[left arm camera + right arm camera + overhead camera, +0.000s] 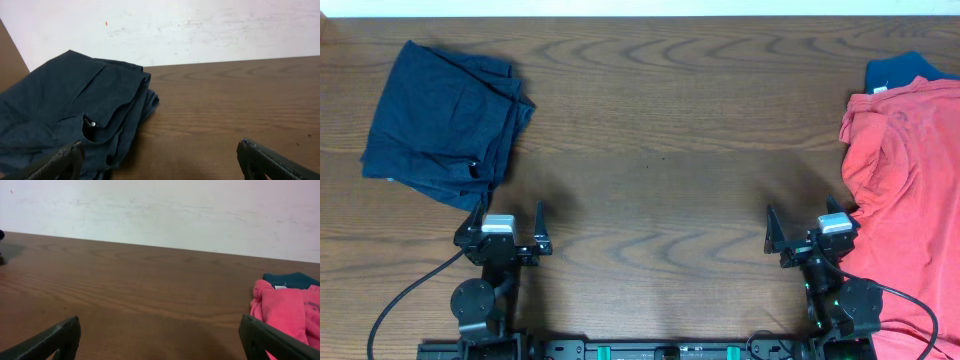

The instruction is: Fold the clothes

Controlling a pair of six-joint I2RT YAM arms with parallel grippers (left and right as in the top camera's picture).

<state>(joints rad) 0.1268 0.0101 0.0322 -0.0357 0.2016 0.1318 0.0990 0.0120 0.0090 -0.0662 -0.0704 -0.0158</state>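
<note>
Resting pose: both arms sit at the 6 o'clock edge of the worktop (pixel 660 140), wrists aimed toward 12 o'clock.
Left end effector (pixel 510 212): at 7 o'clock, jaws spread wide, nothing between them, only bare wood in the gap.
Left outer finger (pixel 55 162): tip right at the near corner of the navy garment. Contact can't be told from either view.
Right end effector (pixel 804 222): at 5 o'clock, jaws also spread wide, gripping nothing.
Right outer finger (pixel 275 340): sits at the hem of the red shirt. Can't tell whether it is touching or just beside it.
Navy garment (pixel 445 125): at 10 o'clock, folded into a compact stack, layered edges showing on the side toward 3 o'clock.
Red shirt (pixel 905 190): runs from 3 o'clock down to 5 o'clock, unfolded and rumpled, partly out of the overhead view.
Teal garment (pixel 910 68): at 2 o'clock, mostly under the red shirt's far end, with a white label (pixel 880 90) where the two meet.
Centre: bare wood, well apart from both piles.
Cable (pixel 410 290): black, loops off the left arm toward 7 o'clock.
Wall (pixel 200 30): white and scuffed, beyond the 12 o'clock edge.
</note>
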